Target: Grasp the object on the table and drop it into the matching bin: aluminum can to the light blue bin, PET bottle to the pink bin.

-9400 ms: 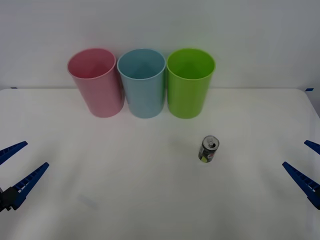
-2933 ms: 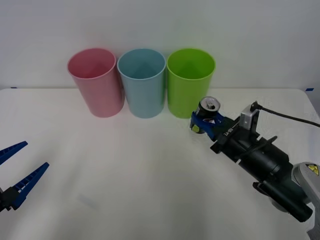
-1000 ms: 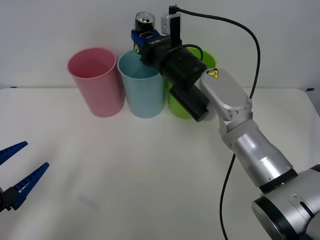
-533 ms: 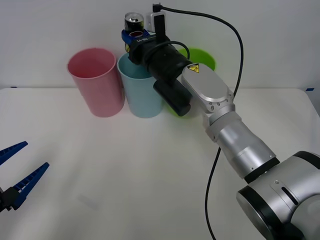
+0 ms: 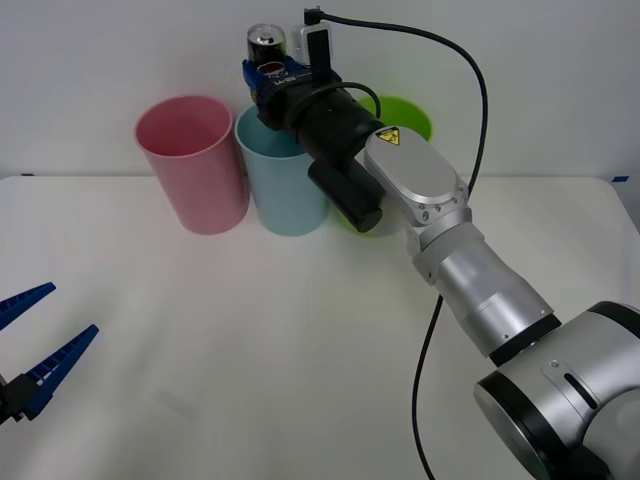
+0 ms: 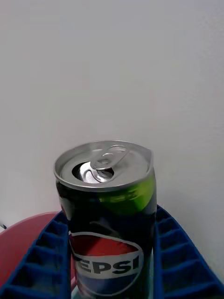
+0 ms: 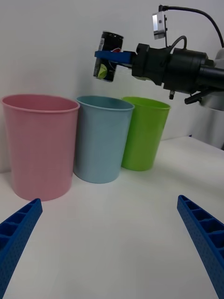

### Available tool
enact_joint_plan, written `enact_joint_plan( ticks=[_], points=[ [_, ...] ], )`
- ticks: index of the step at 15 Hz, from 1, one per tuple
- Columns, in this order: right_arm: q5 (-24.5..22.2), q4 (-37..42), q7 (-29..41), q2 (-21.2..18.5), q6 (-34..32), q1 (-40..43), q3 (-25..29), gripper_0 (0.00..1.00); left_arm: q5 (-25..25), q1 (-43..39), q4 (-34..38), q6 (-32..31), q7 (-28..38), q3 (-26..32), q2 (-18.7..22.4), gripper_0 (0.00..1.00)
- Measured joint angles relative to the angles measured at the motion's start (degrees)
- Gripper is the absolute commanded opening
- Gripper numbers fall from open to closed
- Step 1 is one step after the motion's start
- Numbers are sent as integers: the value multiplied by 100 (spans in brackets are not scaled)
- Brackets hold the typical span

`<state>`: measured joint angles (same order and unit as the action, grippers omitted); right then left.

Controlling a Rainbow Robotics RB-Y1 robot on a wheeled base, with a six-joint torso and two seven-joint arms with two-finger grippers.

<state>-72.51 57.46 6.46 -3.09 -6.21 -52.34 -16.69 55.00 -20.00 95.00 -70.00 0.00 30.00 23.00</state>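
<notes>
We hold the can [image 5: 266, 42] up in the air with our right hand [image 5: 268, 72]. The two blue fingers [image 6: 179, 261] squeeze its sides, one on each side, and the can stands nearly straight up with its silver top showing. The can is dark with a green patch and a round red, white and blue mark.

Right under the hand is the light blue bin [image 5: 285, 170]. From the left wrist view the can hangs above the open mouth of that bin, a bit toward the side where the pink bin [image 5: 192, 160] stands. The green bin [image 5: 408, 118] sits on the other side of the blue one, partly behind our arm. All three bins stand in a row on the white worktop [image 5: 250, 340].

We think the carrying step is almost over. A can goes in the light blue bin, so the next move is to let go. First we may need to slide the hand a little more over the middle of the blue bin, so the can does not hit the rim or fall into the pink one.

Our left hand [image 5: 35, 345] waits low and near us, wide open and holding nothing.
</notes>
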Motion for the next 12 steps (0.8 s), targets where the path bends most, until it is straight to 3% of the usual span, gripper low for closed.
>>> enact_joint_plan(
  ticks=[6, 12],
  points=[
    [-7, 128, -4, -132, -96, 158, -3, 100, 0, 0, 0, 0, 0, 0, 0, 100],
    [4, 1597, 74, -783, -264, 1125, -375, 100, 0, 1, 0, 0, 0, 0, 0, 100]
  ],
)
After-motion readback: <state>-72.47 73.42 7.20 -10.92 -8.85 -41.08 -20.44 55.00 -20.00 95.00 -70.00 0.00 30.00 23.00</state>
